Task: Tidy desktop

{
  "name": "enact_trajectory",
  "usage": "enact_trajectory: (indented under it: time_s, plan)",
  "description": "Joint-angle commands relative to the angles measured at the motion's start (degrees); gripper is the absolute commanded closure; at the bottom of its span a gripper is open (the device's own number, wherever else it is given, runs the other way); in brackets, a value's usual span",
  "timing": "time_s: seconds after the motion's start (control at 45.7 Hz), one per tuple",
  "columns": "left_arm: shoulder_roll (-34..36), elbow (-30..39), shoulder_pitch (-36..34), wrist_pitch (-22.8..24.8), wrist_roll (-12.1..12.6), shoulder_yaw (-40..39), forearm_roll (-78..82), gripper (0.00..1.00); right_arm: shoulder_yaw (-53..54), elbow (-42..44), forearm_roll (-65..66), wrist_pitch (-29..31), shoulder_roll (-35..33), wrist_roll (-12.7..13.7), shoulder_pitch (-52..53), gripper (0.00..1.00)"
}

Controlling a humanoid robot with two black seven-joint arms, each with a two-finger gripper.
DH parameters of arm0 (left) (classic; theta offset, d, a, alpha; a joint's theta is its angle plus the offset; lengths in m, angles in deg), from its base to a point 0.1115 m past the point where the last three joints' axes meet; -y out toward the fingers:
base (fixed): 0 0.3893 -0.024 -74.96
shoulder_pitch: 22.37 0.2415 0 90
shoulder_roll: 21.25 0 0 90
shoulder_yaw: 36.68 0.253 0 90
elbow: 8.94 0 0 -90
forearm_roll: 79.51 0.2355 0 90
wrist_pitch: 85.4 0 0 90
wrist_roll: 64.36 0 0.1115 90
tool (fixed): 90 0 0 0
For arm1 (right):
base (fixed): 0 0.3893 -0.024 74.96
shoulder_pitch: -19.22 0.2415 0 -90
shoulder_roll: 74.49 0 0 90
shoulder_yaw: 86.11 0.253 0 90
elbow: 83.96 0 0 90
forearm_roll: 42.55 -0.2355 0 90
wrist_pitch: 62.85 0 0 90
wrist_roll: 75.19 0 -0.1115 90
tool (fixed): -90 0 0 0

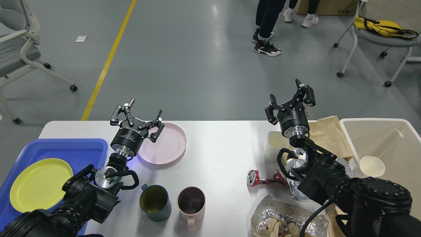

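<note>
The white desktop point(217, 154) spans the lower half of the head view. On it lie a pink plate point(166, 144), a dark teal mug point(154, 201), a pink mug point(191, 201), a crushed red can point(264, 179), a white paper cup point(274, 144), brown paper point(330, 135) and crumpled foil with paper scraps point(283, 219). My left gripper point(138, 115) hovers open over the pink plate's left rim, holding nothing. Above the white cup and the table's far edge, my right gripper point(289, 95) is open and empty.
A blue tray point(88, 148) at the left holds a yellow plate point(39, 184). A cream bin point(408, 131) at the right contains a paper cup point(371, 166). Beyond the table are office chairs point(19, 49) and a person's legs point(268, 29) on the grey floor.
</note>
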Motion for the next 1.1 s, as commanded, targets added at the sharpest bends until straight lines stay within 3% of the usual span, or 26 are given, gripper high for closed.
enact_trajectory:
  time_s: [0.0, 1.073]
  plan:
    - [0.0, 0.0, 0.0, 0.0, 0.0, -0.1, 0.0, 0.04, 0.0, 0.0, 0.0, 0.0, 0.0, 0.0, 0.0, 0.0]
    - [0.2, 0.0, -0.1, 0.3, 0.8, 1.6, 0.4, 0.04, 0.0, 0.0, 0.0, 0.0, 0.0, 0.0, 0.1, 0.0]
